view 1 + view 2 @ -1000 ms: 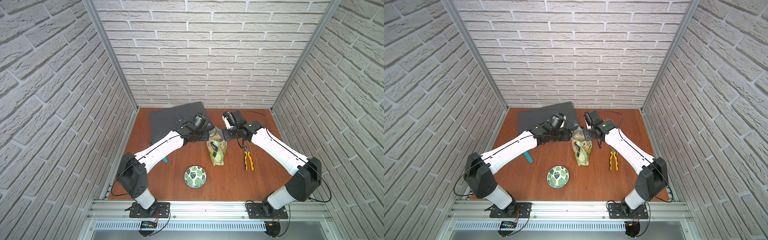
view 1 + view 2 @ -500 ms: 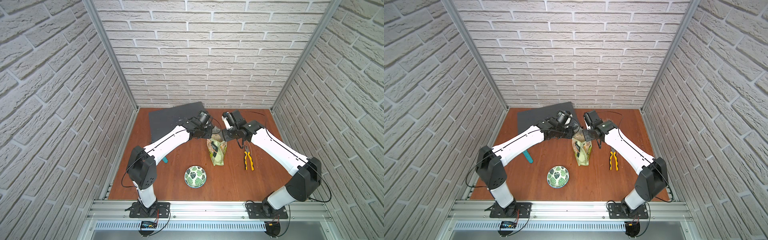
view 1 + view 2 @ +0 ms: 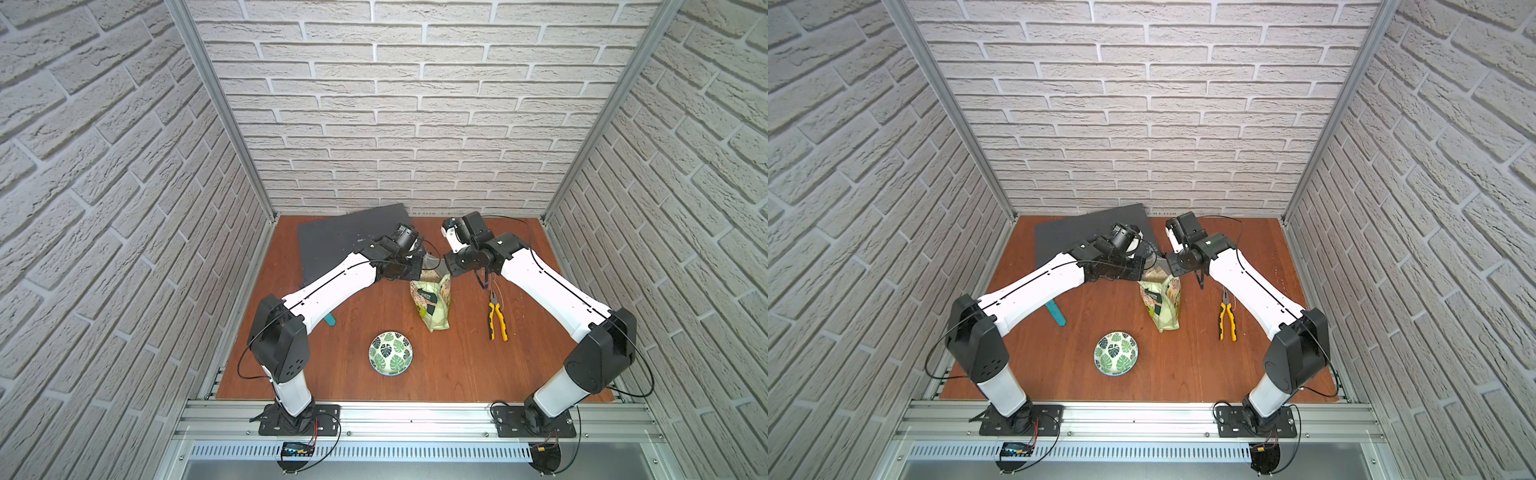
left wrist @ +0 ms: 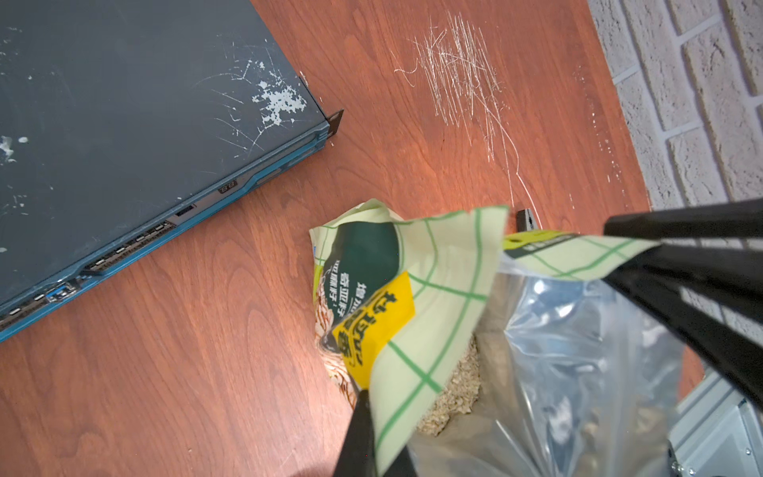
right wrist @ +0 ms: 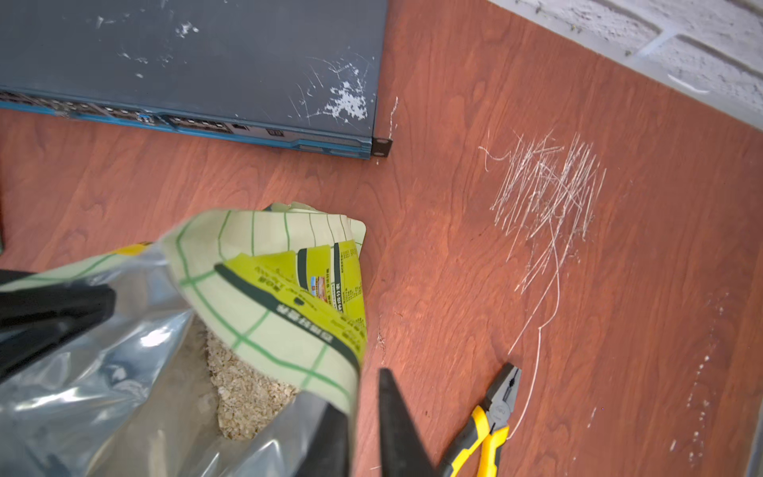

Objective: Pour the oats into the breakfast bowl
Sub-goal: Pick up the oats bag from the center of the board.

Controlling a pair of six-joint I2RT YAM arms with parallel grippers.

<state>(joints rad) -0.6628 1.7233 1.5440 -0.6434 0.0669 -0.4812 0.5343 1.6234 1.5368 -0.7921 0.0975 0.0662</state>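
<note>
The green-checked pouch [image 3: 432, 303] stands upright mid-table in both top views, its mouth pulled open between my two grippers. Pale oats [image 4: 454, 388] show inside against the silver lining, also in the right wrist view [image 5: 243, 392]. My left gripper [image 4: 373, 433] is shut on the pouch's rim on one side. On the opposite rim, my right gripper [image 5: 363, 396] has its jaws slightly apart, one finger inside the pouch and one outside. The breakfast bowl [image 3: 390, 353], white with green leaves, sits empty nearer the front, left of the pouch.
Yellow-handled pliers [image 3: 497, 318] lie right of the pouch. A dark grey flat device [image 3: 345, 237] lies at the back left. A teal tool [image 3: 1055, 311] pokes out under the left arm. Brick walls enclose three sides.
My left gripper reached the pouch's rim and closed on it. My right gripper's jaws, shut on the opposite rim before, have parted a little. The pouch and bowl stay in place.
</note>
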